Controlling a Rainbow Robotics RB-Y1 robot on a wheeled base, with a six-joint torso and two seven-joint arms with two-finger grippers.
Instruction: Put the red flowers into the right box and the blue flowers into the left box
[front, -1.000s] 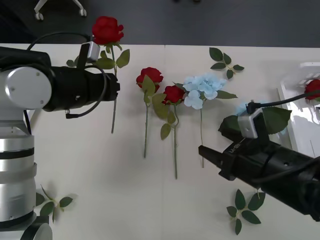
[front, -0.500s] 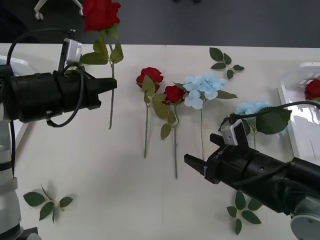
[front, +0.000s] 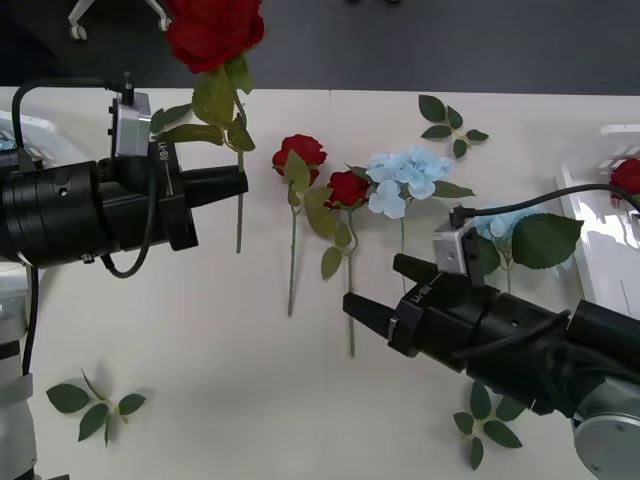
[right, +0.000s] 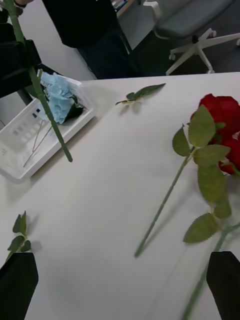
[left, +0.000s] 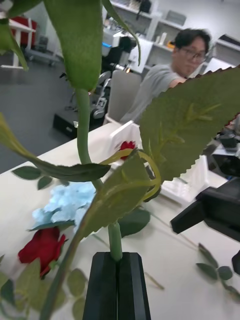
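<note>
1. Left gripper is up over the table's left part, fingers pressed together on a red rose's stem; bloom stands high above the jaws, stem tail hangs below; so the stem's long axis runs roughly upright, crosswise to the fingers; left wrist view shows the stem nipped in the closed fingers.
2. That rose belongs in the right box, which sits at the far right edge w/ one red rose in it already; it lies well apart from the left gripper, across the whole table; I'd judge a long carry or a handover is needed.
3. Right gripper hovers mid-table, jaws spread, holding nothing; its tips point toward the left arm, w/ two red roses and blue flowers lying just beyond, stems running toward the robot.
4. Right arm is nearer the right box; left box already holds a blue flower.
</note>
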